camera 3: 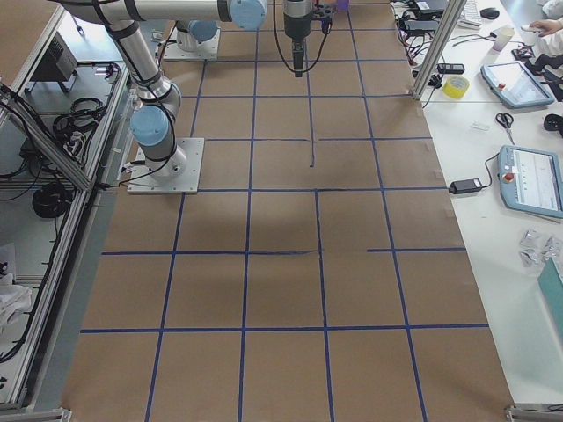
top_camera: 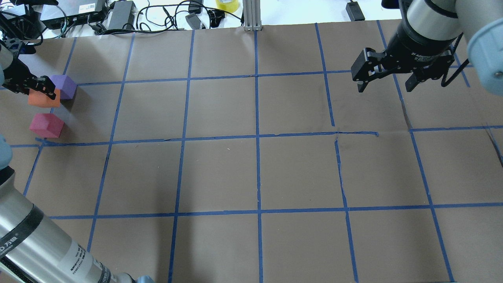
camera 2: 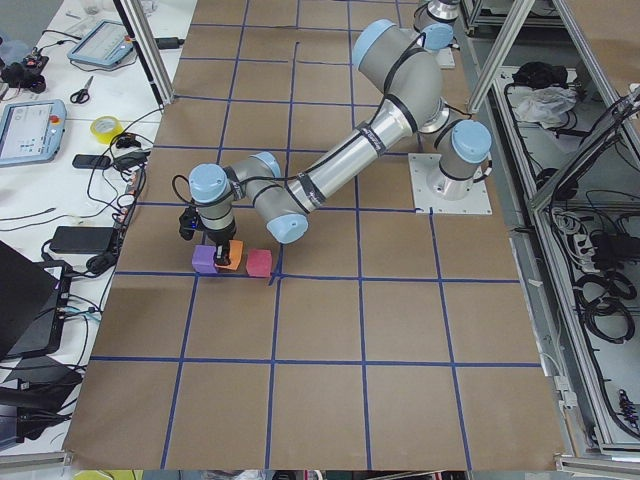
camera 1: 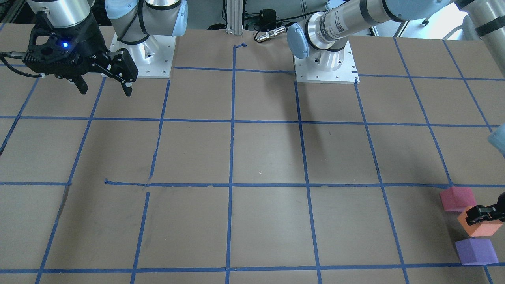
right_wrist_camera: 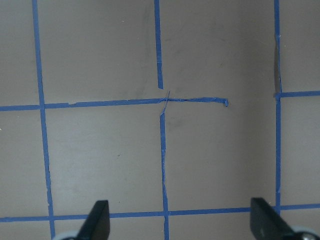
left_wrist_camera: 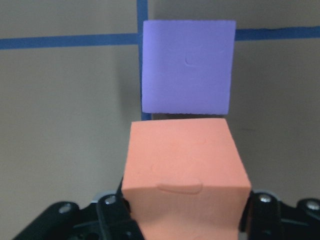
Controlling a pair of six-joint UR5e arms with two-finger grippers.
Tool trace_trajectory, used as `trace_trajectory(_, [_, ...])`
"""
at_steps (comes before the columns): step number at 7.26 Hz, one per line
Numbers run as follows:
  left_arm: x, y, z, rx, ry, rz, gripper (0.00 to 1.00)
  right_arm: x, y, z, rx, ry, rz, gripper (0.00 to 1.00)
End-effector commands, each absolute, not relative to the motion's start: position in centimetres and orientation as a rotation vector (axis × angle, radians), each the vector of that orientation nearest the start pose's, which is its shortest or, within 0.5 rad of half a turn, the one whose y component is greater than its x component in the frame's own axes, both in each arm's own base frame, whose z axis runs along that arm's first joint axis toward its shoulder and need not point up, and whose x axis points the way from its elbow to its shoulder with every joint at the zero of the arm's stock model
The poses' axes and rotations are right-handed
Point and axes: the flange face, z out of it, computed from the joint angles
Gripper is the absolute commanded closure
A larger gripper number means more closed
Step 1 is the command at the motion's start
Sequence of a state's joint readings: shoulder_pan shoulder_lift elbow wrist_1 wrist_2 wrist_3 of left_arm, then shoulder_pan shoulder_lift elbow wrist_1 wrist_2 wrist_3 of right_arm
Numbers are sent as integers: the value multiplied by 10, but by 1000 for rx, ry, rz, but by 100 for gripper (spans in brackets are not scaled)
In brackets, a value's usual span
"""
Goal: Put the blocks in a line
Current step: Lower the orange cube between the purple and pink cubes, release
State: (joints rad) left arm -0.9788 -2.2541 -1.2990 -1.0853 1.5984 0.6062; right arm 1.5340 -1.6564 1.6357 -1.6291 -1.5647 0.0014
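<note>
The left arm [camera 2: 330, 170] stretches low to the worktop's [top_camera: 255, 173] left edge, its left hand [top_camera: 42, 87] gripping the orange block [left_wrist_camera: 185, 170] between the purple block [left_wrist_camera: 187, 72] and the pink block [top_camera: 46, 125]. The right hand [top_camera: 384, 87] hangs open, pointing down.

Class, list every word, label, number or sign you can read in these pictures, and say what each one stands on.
Nothing reads in full.
On the left arm, silver tube: a printed logo and digits, cut off and too small.
On the white label of that arm: a square code, print too small.
On the collar above the right gripper: white lettering, blurred.
On the orange block and the purple block: no writing.
</note>
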Motion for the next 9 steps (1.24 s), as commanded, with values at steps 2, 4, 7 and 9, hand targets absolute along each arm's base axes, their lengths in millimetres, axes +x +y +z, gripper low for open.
trace_trajectory(2, [304, -675, 232, 20, 3090, -46, 100, 117, -468, 502, 60, 3134, -123, 0])
trace_trajectory(4, [306, -676, 226, 23, 3091, -44, 100, 117, -468, 502, 60, 3134, -120, 0])
trace_trajectory(7, [307, -677, 217, 28, 3097, -33, 100, 117, -468, 501, 60, 3134, -116, 0])
trace_trajectory(9, [307, -677, 214, 30, 3098, -29, 100, 117, -468, 501, 60, 3136, -116, 0])
